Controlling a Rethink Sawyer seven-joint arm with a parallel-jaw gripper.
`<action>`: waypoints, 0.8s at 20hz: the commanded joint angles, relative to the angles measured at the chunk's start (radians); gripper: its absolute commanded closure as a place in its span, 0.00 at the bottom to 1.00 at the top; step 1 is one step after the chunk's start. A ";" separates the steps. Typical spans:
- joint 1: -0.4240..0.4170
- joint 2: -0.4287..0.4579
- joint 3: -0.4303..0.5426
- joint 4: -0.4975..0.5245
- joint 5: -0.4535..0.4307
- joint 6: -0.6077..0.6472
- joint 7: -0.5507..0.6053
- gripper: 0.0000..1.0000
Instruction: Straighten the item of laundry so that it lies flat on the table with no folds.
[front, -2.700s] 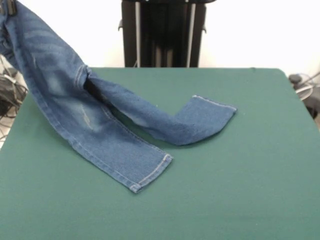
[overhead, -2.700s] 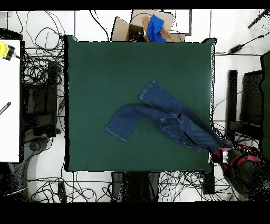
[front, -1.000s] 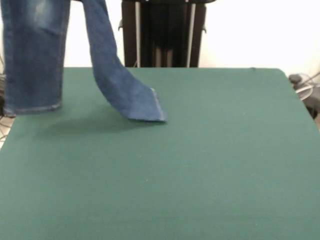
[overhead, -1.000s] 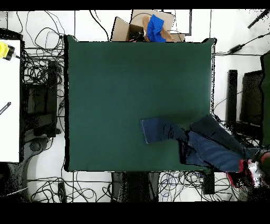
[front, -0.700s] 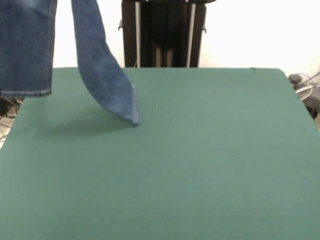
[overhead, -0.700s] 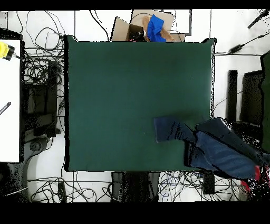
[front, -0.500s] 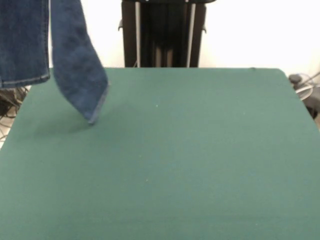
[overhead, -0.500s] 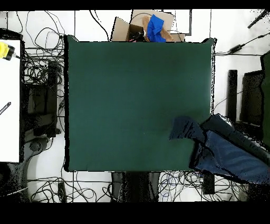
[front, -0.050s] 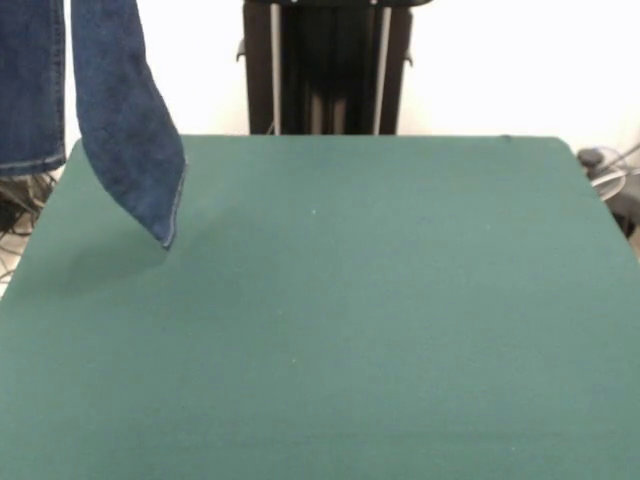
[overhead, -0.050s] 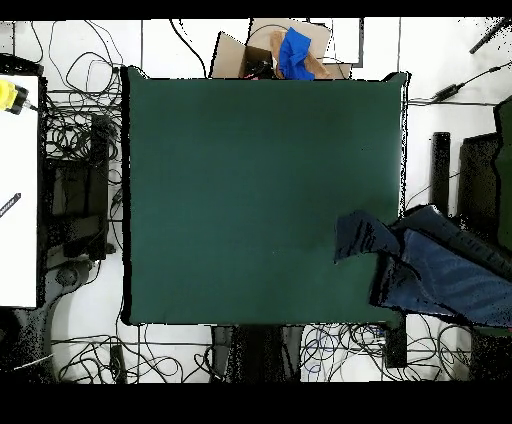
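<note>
A broad table (front, -0.050s: 400, 320) draped in dark green cloth fills the front view, its surface bare across the middle and right. At its far left corner a small pair of blue denim jeans (front, -0.050s: 125, 130) hangs in the air, legs down, the upper part running out of the top of the picture. One leg dangles over the table's far left corner, its hemmed tip low above the cloth or just brushing it, which cannot be told; the other leg (front, -0.050s: 30, 90) hangs beyond the table's left edge. Seen from overhead, the jeans (overhead, -0.050s: 430, 270) stretch out past the table's (overhead, -0.050s: 250, 180) right side, only one leg end over the green. The gripper appears in neither view, but it holds the jeans up. A cardboard box (overhead, -0.050s: 270, 50) with blue cloth sits beyond the table's top edge overhead.
</note>
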 joint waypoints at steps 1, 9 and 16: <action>0.039 0.029 -0.015 0.030 -0.027 0.022 -0.192 1.00; -0.023 -0.063 -0.061 0.406 0.111 -0.395 -0.161 1.00; -0.037 -0.169 -0.133 0.550 0.212 -0.573 -0.192 1.00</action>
